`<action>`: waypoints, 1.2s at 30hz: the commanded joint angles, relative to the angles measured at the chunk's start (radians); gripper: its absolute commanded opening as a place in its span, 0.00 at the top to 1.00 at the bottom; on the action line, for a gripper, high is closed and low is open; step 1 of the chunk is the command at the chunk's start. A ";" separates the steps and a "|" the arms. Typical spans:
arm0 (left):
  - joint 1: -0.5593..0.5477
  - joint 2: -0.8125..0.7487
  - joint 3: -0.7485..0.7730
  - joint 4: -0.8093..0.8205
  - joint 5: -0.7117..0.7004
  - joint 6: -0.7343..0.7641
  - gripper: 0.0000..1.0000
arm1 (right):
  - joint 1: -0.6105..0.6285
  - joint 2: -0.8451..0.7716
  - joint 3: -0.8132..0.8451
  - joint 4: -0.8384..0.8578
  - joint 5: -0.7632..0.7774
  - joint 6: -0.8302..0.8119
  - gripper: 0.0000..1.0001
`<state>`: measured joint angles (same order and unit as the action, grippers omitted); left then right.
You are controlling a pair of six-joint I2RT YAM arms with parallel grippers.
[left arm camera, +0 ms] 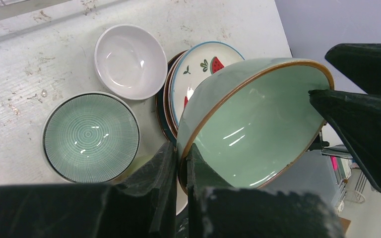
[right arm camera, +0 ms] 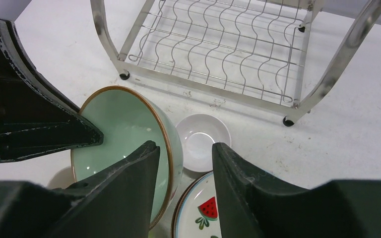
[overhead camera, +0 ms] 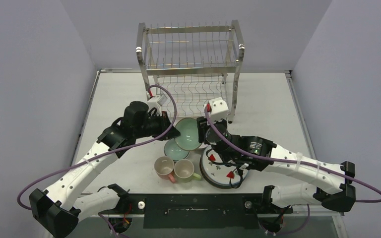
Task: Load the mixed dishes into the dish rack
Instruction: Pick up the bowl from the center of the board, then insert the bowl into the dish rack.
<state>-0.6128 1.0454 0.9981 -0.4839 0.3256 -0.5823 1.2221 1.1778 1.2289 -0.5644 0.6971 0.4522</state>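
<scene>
My left gripper (overhead camera: 167, 123) (left arm camera: 181, 148) is shut on the near rim of a large mint-green bowl with a brown rim (overhead camera: 187, 133) (left arm camera: 258, 129). It holds the bowl tilted above the other dishes. My right gripper (overhead camera: 204, 130) (right arm camera: 183, 146) is open. It straddles the bowl's opposite rim (right arm camera: 119, 134), one finger inside and one outside. Below lie a ribbed green bowl (overhead camera: 175, 148) (left arm camera: 92, 137), a small white bowl (left arm camera: 130, 61) (right arm camera: 202, 141) and a plate stack topped by a white fruit-print plate (overhead camera: 223, 171) (left arm camera: 203, 64) (right arm camera: 203, 208). The steel dish rack (overhead camera: 191, 59) (right arm camera: 218, 44) stands behind.
A pink mug (overhead camera: 164, 168) and a green mug (overhead camera: 185, 170) lie side by side near the table's front edge. The rack's lower tier (right arm camera: 213, 49) holds nothing that I can see. Purple cables loop from both arms.
</scene>
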 commanded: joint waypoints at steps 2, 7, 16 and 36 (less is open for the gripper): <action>0.002 -0.043 0.007 0.075 0.022 -0.001 1.00 | 0.001 -0.045 0.035 0.050 -0.002 0.005 0.51; 0.002 -0.046 0.007 0.074 0.014 -0.001 1.00 | 0.001 -0.072 0.027 0.052 -0.008 0.005 0.39; 0.003 -0.095 0.030 -0.054 -0.139 0.076 1.00 | 0.000 -0.178 0.021 -0.028 0.139 -0.032 0.25; 0.002 -0.407 0.124 -0.303 -0.760 0.265 1.00 | -0.358 -0.229 -0.017 -0.176 0.201 -0.116 0.12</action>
<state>-0.6128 0.7090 1.0523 -0.8421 -0.2764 -0.3397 0.9463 0.9306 1.2266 -0.7341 0.9970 0.3645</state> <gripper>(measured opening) 0.056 0.876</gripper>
